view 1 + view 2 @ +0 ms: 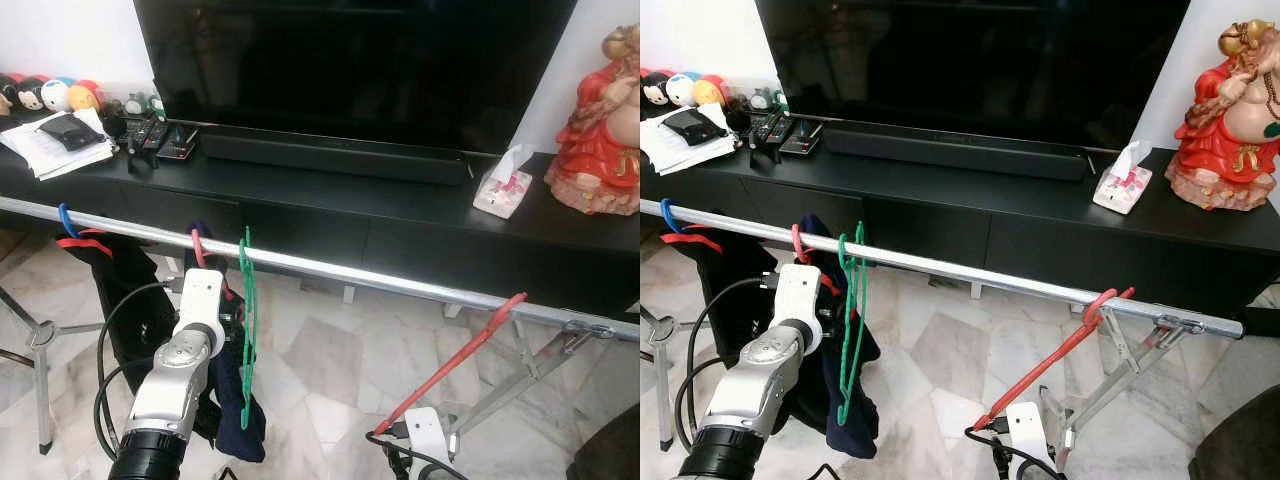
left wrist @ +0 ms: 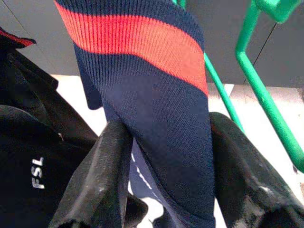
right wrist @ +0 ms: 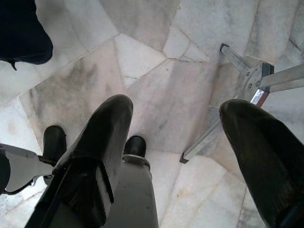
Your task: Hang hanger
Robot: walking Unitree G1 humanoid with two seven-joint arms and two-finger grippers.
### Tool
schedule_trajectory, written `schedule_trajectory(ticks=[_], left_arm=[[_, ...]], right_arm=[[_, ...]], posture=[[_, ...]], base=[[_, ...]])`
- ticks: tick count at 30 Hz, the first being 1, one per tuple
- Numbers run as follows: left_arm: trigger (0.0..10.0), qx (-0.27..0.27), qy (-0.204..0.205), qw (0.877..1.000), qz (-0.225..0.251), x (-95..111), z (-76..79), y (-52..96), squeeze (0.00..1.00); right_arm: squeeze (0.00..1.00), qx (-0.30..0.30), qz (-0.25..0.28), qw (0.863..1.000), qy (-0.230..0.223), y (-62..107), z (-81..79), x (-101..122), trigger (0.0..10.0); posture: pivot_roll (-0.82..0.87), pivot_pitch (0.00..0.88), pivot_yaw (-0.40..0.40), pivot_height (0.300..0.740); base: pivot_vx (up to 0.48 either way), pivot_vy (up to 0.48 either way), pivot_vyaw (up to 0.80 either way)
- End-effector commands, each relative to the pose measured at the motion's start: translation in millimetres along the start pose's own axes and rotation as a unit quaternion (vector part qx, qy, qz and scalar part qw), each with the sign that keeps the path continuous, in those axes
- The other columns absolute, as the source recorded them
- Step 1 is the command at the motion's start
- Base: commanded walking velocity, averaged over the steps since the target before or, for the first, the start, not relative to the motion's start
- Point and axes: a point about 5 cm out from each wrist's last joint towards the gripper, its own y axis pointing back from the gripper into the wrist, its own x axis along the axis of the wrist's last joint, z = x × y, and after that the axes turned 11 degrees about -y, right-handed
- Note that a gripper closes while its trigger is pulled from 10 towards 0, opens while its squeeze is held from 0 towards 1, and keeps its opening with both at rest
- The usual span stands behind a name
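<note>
Room: marble-tiled floor (image 1: 340,370) in front of a long black TV console (image 1: 400,215) with a large dark television (image 1: 350,60), a soundbar (image 1: 330,155), a tissue pack (image 1: 503,185) and a red seated figurine (image 1: 600,130).

Head views, rail: a silver clothes rail (image 1: 970,272) runs across the scene in front of the console, held up by a folding metal stand (image 1: 1130,365).

Head views, hangers: a green hanger (image 1: 246,320) hangs empty on the rail beside a pink hanger hook (image 1: 197,248) that carries a navy garment with a red stripe (image 1: 235,410). A blue hanger hook (image 1: 65,217) with a black garment (image 1: 120,280) sits further toward the robot's left. A red hanger (image 1: 1060,360) has its hook over the rail near the rail's right end and slants steeply down toward the right arm.

Left wrist view: the left gripper (image 2: 166,161) has its fingers (image 2: 107,175) spread either side of the striped navy cloth, which passes between them. They sit close against the fabric, but a firm pinch cannot be confirmed. Green hanger bars run just beside it.

Right wrist view: the right gripper (image 3: 175,142) is wide apart with nothing between its fingers, pointing at the floor and a leg of the stand.

Risk, red hanger: its tilt suggests it may swing or slide along the rail once it settles.

Risk, left gripper: pulling away while fabric lies between the fingers could drag the garment, or snag the green hanger and unhook it.
</note>
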Motion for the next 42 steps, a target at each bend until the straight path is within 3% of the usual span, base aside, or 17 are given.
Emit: schedule_trajectory(ticks=[1,28,35,40,41,42], left_arm=[[0.0,0.004,-0.009,1.000,-0.005,-3,-1.0,-1.5,0.00],[0.0,0.005,-0.033,0.999,0.002,-6,1.3,0.4,0.00],[0.0,0.029,-0.045,0.998,0.018,-5,-2.5,3.6,0.00],[0.0,0.077,-0.051,0.994,0.057,-2,-13.6,10.9,0.00],[1.1,0.081,-0.047,0.994,0.064,-2,-14.9,12.2,0.00],[4.3,0.086,-0.047,0.993,0.072,-1,-16.4,13.8,0.00]], right_arm=[[0.00,-0.004,-0.002,1.000,-0.007,0.2,1.7,-1,10.0],[0.00,-0.002,-0.003,1.000,-0.005,0.2,1.7,-1,10.0],[0.00,-0.002,-0.003,1.000,-0.005,0.2,1.7,-1,10.0],[0.00,-0.001,-0.003,1.000,-0.004,0.3,1.6,-2,10.0],[0.00,-0.001,-0.003,1.000,-0.004,0.3,1.6,-2,10.0],[0.00,-0.001,-0.003,1.000,-0.004,0.4,1.6,-2,10.0]], posture=[[-0.03,0.045,-0.039,0.740],[-0.03,0.041,-0.039,0.740],[-0.03,0.041,-0.039,0.740],[-0.03,0.029,-0.037,0.740],[-0.03,0.027,-0.038,0.740],[-0.03,0.027,-0.038,0.740]], base=[[0.000,0.000,0.00],[0.000,0.000,0.00],[0.000,0.000,0.00],[0.000,0.000,0.00],[0.000,0.000,0.00],[0.000,0.000,0.00]])
